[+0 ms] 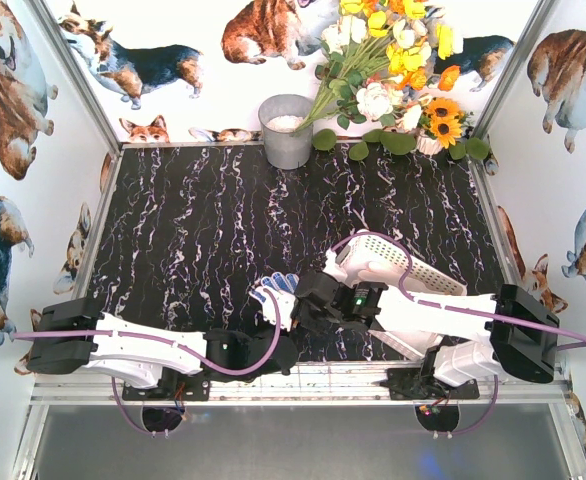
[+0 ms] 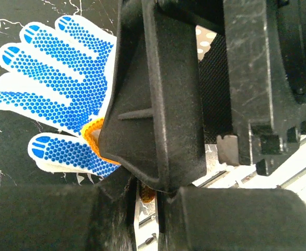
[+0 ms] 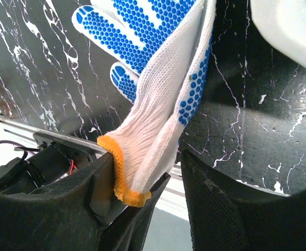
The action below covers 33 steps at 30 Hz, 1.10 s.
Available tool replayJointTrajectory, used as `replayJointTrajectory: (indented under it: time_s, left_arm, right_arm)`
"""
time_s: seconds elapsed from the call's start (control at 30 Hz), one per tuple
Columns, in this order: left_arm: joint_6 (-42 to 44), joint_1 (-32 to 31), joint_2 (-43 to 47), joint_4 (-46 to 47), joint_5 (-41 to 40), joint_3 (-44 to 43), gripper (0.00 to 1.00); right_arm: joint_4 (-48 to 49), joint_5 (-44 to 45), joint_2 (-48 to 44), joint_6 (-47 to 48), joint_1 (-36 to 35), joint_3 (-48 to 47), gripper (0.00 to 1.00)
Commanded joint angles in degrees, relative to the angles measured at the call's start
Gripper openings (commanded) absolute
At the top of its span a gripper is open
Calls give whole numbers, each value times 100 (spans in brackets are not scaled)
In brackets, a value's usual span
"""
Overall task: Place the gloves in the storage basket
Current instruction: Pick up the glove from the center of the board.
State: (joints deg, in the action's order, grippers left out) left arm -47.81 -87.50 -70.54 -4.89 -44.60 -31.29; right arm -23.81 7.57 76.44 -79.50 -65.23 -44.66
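A white knit glove with blue-dotted palm and orange cuff lies at the near middle of the black marble table, its cuff end lifted. In the right wrist view the glove rises to my right gripper, which is open; the cuff rests against its left finger and a gap separates it from the other. In the left wrist view the glove spreads at left. My left gripper is shut, a bit of orange cuff showing at its tips. The white slotted storage basket sits just right of the glove, partly under my right arm.
A grey metal bucket stands at the far edge, with a bunch of flowers beside it. An aluminium rail runs along the near edge. Walls printed with corgis close off three sides.
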Motion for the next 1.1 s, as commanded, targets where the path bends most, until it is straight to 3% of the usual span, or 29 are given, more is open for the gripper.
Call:
replayJointTrajectory:
  time_s: [0.0, 0.2, 0.43, 0.5, 0.57, 0.67, 0.8, 0.9, 1.07]
  left_arm:
    - [10, 23, 124, 223, -132, -149, 0]
    - [67, 23, 128, 251, -113, -171, 0]
    - [48, 23, 204, 217, -117, -139, 0]
    - [67, 23, 262, 173, -131, -126, 0]
    - [106, 23, 363, 99, -151, -124, 18]
    - [118, 36, 565, -183, -293, -114, 55]
    - [218, 92, 951, -558, -459, -71, 80]
    - [482, 129, 1363, -617, -464, 26, 91]
    - [351, 524, 2133, -1454, -719, 96, 95]
  right_arm:
    - [5, 219, 72, -8, -73, -154, 51]
    - [-27, 235, 331, 70, -149, -308, 37]
    - [-65, 395, 267, 66, -148, -245, 1]
    - [-108, 478, 187, 57, -150, -236, 0]
    - [-155, 562, 133, 52, -154, -236, 0]
    - [-218, 766, 47, 73, -139, -253, 0]
    - [-171, 739, -68, 369, 26, -236, 0]
    - [-92, 440, -130, 531, 284, -191, 0]
    - [72, -85, -178, 881, 714, -222, 0]
